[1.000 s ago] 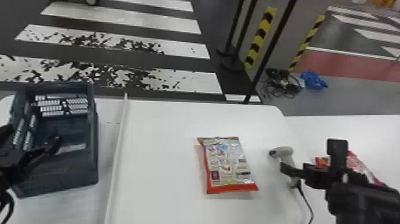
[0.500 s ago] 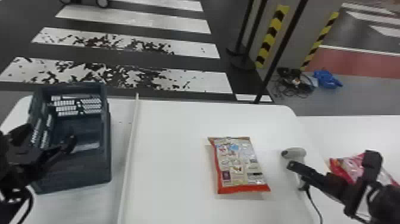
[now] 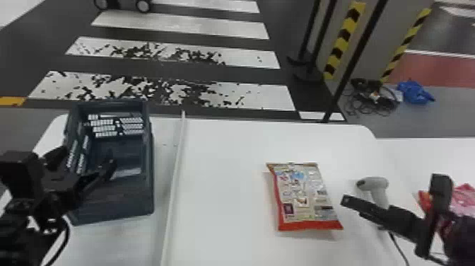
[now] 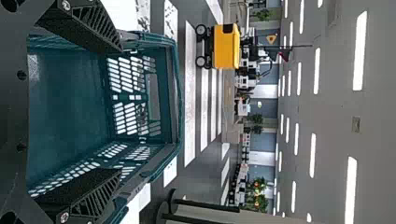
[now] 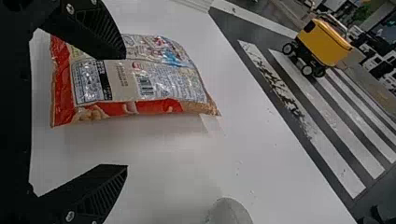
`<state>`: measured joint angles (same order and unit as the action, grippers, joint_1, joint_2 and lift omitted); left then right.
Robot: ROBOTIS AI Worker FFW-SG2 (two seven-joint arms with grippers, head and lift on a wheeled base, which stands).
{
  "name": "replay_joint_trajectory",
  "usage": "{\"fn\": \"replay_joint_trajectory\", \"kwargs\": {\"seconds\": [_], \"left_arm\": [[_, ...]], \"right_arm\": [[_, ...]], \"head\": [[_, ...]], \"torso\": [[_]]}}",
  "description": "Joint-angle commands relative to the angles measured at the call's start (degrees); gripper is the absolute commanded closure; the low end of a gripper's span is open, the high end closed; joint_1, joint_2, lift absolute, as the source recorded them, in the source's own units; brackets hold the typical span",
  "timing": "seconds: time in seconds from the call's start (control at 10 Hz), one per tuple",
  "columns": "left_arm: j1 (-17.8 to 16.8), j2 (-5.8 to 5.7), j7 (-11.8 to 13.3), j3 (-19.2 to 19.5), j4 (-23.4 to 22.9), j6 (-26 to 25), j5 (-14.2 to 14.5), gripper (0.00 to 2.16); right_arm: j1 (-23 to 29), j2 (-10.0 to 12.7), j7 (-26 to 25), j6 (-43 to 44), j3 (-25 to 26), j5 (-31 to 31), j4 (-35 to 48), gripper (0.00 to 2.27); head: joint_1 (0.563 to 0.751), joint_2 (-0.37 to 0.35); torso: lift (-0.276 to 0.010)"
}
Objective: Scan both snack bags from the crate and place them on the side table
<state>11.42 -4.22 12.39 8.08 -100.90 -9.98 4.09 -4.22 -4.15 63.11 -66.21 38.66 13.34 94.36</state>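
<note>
The crinkly snack bag with the silver printed back and red end seal (image 3: 304,198) lies flat on the smooth white table (image 3: 226,184), barcode (image 5: 145,86) upward. Near it, the black right gripper (image 5: 126,112) has its two flat fingers spread, pinching nothing. The black left gripper (image 4: 120,110), also spread and holding nothing, is at the dark blue-green slatted plastic crate (image 3: 116,208).

The light grey handheld scanner (image 3: 374,183) rests just beyond the right gripper, its thin black cable (image 3: 399,247) trailing nearer. Farther right, a pink-and-red snack bag (image 3: 464,198) lies on the white side table (image 3: 424,152), so one bag seems left to deliver.

Whether this one is scanned, I cannot tell. If it is, the right gripper should straddle it squarely, fingers low, and close gently; a shallow pinch may slip off the film. Lift clear of scanner and cable before swinging over.
</note>
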Motion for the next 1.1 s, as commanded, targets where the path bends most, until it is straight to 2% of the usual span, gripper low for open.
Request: {"fn": "replay_joint_trajectory", "kwargs": {"seconds": [0.0, 0.6, 0.7, 0.8, 0.9, 1.0], "left_arm": [[0.0, -0.18, 0.0, 0.0, 0.0, 0.0, 0.1, 0.09], [0.0, -0.44, 0.0, 0.0, 0.0, 0.0, 0.2, 0.09], [0.0, -0.44, 0.0, 0.0, 0.0, 0.0, 0.3, 0.09], [0.0, -0.53, 0.0, 0.0, 0.1, 0.0, 0.3, 0.09], [0.1, -0.44, 0.0, 0.0, 0.0, 0.2, 0.3, 0.09], [0.2, -0.44, 0.0, 0.1, 0.1, 0.2, 0.4, 0.09]], "right_arm": [[-0.1, 0.0, 0.0, 0.5, -2.5, 1.8, -1.2, 0.10], [1.0, 0.0, 0.8, 3.0, -9.3, 5.5, -3.0, 0.10], [1.0, 0.0, 0.7, 4.0, -10.2, 6.7, -3.1, 0.18], [1.1, 0.0, 0.8, 6.8, -11.0, 8.4, -3.4, 0.97], [1.2, 0.5, -0.9, 7.9, -11.8, 10.6, -3.7, 2.18], [1.6, 0.5, -0.5, 10.2, -11.9, 11.4, -3.9, 2.24]], "head": [[0.695, -0.131], [0.695, -0.072], [0.695, -0.068], [0.695, -0.066], [0.695, -0.066], [0.695, -0.068]], "torso": [[-0.098], [-0.098], [-0.098], [-0.098], [-0.098], [-0.098]]}}
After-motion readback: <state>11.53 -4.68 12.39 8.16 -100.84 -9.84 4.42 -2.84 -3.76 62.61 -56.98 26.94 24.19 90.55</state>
